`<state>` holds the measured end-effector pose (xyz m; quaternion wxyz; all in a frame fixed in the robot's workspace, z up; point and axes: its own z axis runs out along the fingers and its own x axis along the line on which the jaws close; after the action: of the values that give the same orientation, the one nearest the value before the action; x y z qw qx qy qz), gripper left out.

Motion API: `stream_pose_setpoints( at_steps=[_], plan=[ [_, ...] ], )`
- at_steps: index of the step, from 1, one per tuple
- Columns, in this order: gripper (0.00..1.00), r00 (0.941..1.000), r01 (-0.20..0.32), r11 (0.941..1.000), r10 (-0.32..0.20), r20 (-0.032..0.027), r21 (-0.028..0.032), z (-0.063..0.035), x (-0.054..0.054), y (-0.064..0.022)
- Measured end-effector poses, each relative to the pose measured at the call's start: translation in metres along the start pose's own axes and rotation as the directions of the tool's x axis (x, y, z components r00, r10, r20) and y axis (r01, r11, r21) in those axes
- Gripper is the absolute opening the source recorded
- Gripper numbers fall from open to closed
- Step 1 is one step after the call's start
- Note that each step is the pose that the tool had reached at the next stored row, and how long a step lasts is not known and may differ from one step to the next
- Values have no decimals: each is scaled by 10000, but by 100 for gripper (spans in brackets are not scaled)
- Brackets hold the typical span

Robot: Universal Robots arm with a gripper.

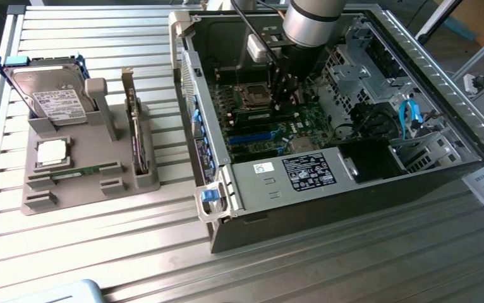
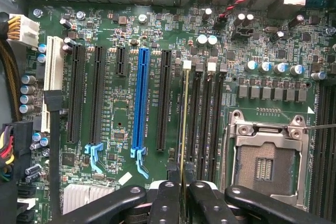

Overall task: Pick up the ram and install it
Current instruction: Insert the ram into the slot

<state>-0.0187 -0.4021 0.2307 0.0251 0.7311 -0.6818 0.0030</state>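
Install step was in hand. The gripper point(image 2: 182, 188) was pinched narrow on the ram point(image 2: 182, 129), held edge-on over the memory slots point(image 2: 202, 119) beside the CPU socket point(image 2: 265, 158). My guess: seating it called for dead-square alignment with one slot, then a straight, firm push.

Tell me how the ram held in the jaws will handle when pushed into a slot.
Edge-on, the ram looks very thin and straight, so probably stiff but apt to crack if pushed sideways. It is likely light, being a narrow strip. Lined up with the black memory slots, it may tilt unless pressed squarely.
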Motion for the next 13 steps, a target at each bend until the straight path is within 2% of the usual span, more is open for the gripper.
stream_pose_setpoints(
  at_steps=[10, 13],
  plan=[
    [14, 9999, -111, 9999, 111, 9, -5, 5, 0, 1],
    [14, 9996, -288, 9996, 288, 16, -12, 5, -1, 1]
  ],
)
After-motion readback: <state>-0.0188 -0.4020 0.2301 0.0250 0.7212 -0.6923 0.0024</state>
